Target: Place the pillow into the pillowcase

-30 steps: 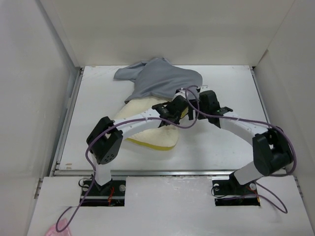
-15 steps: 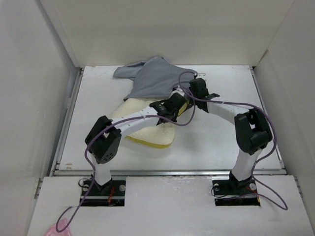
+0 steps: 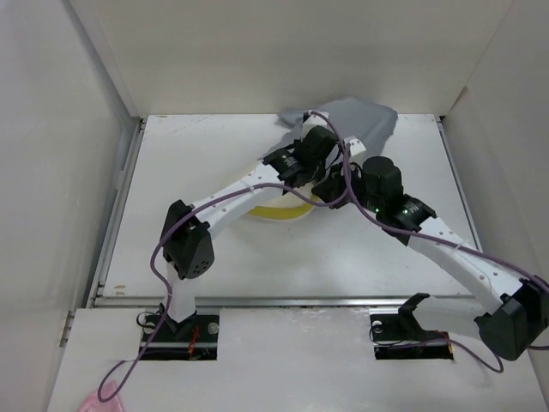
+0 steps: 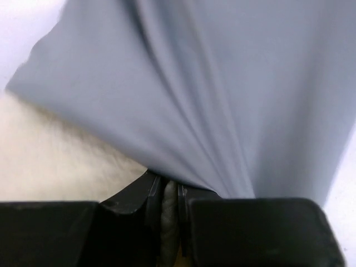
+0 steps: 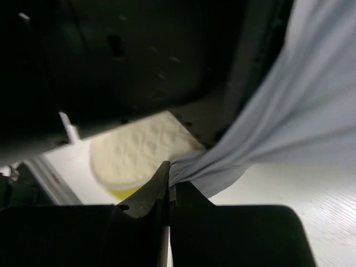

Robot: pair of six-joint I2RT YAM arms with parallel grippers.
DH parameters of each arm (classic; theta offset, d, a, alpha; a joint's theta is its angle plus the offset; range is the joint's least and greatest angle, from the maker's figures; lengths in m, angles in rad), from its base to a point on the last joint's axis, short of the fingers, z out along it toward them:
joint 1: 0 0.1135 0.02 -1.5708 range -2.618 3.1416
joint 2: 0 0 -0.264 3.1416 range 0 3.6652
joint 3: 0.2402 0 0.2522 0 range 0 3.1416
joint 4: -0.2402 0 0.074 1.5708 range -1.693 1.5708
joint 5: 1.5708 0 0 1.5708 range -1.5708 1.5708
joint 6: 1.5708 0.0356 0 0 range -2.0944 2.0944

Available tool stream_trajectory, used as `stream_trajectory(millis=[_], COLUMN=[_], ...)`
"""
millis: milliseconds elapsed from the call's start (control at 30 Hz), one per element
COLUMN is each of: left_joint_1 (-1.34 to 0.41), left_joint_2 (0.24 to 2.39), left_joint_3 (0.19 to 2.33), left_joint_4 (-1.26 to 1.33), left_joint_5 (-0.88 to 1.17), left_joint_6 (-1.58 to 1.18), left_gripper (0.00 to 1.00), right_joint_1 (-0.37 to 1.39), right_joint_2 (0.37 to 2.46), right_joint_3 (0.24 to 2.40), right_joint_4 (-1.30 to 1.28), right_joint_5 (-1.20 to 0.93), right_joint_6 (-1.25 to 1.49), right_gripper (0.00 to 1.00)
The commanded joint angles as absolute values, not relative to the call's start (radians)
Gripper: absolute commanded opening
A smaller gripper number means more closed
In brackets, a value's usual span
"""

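The grey pillowcase point(image 3: 364, 116) hangs bunched at the back of the table, right of centre, held up by the right gripper. My left gripper point(image 4: 169, 190) is shut on the edge of the cream pillow point(image 4: 44, 156). My right gripper point(image 5: 169, 179) is shut on an edge of the pillowcase point(image 5: 289, 117), close to the left arm. In the top view the yellow edge and some of the cream top of the pillow point(image 3: 276, 212) show, under the crossing arms; in the right wrist view one rounded end of the pillow point(image 5: 136, 153) lies on the table.
White walls point(image 3: 77, 172) close in the table on the left, back and right. A metal rail point(image 3: 283, 300) runs along the near edge. Purple cables point(image 3: 163, 257) loop off both arms.
The right gripper has shut on the pillowcase. Both arms have lifted the pillow and the cloth. The right arm has swung out and risen high over the table.
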State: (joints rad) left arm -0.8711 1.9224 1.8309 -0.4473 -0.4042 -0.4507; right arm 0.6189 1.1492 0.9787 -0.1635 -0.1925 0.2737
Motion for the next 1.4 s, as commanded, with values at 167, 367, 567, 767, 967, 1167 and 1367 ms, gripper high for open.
stream_trajectory(millis=[167,367,567,767,967,1167,1367], left_joint_1=[-0.874,-0.874,-0.874,-0.824,-0.686,-0.485,-0.431], left_joint_2=[2.077,1.968,1.731,1.614,1.658,1.709,1.775], left_joint_3=[1.953,1.759,1.546,1.393,1.402,1.368,1.315], left_joint_4=[-0.242,-0.252,-0.333,-0.341,-0.378,-0.229,-0.132], left_joint_5=[-0.448,-0.342,-0.373,-0.382,-0.387,-0.163,0.037], left_joint_6=[-0.644,-0.58,-0.525,-0.517,-0.514,-0.545,-0.534], left_gripper=[0.0,1.0,1.0,1.0,1.0,1.0,1.0], right_joint_1=[0.707,0.707,0.707,0.698,0.689,0.689,0.66], right_joint_2=[1.223,1.148,1.042,1.019,1.119,1.362,1.638], right_joint_3=[0.962,0.911,0.891,0.934,1.017,1.259,1.439], right_joint_4=[-0.202,-0.333,-0.434,-0.551,-0.525,-0.512,-0.497], right_joint_5=[-0.517,-0.25,-0.094,0.121,0.291,0.425,0.503], right_joint_6=[0.19,0.212,0.23,0.265,0.293,0.166,0.081], right_gripper=[0.0,0.61,0.94,0.96,0.91,0.87,0.87])
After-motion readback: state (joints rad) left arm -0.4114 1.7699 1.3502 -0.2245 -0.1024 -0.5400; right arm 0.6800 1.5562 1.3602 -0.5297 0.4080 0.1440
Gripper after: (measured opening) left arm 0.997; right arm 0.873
